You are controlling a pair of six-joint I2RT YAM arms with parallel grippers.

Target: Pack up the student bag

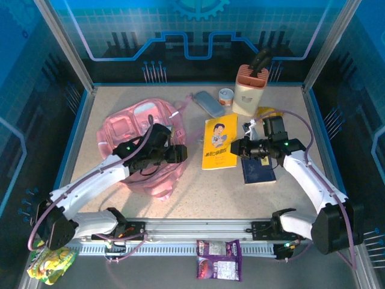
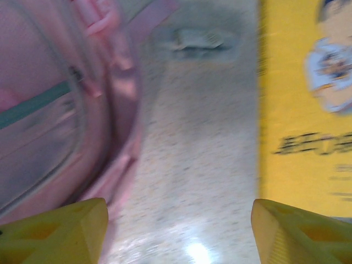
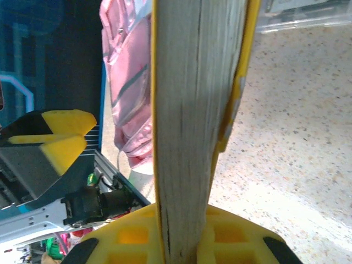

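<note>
Two arms reach in over a speckled table [image 1: 198, 195], and the largest thing on it is the student bag [image 1: 129, 129], a soft pink backpack lying flat on the left half with the left arm stretched across its near side. Next in size is a yellow book [image 1: 218, 139] with a cartoon figure on the cover, near the middle of the table and just right of the bag. A dark blue book [image 1: 260, 173] lies to its right, partly under the right arm. At the back stands a beige holder [image 1: 248, 93] with an orange top and a dark handle sticking out of it. A grey case [image 1: 209, 103] lies flat to the holder's left. Off the table's near edge are a purple packet [image 1: 218, 260] and a yellow-green packet [image 1: 51, 265] in the left corner. The left gripper [image 2: 179, 231] hangs released, its yellow fingertips [image 2: 66, 231] spread wide with nothing between them, over the bare strip of table between the bag's edge and the yellow book. The right gripper [image 1: 236, 148] is clenched on the yellow book's right edge, and its wrist view has the page block running straight into the yellow pad [image 3: 231, 236]. Smallest is a little round jar [image 1: 225, 96] between the grey case and the holder.
</note>
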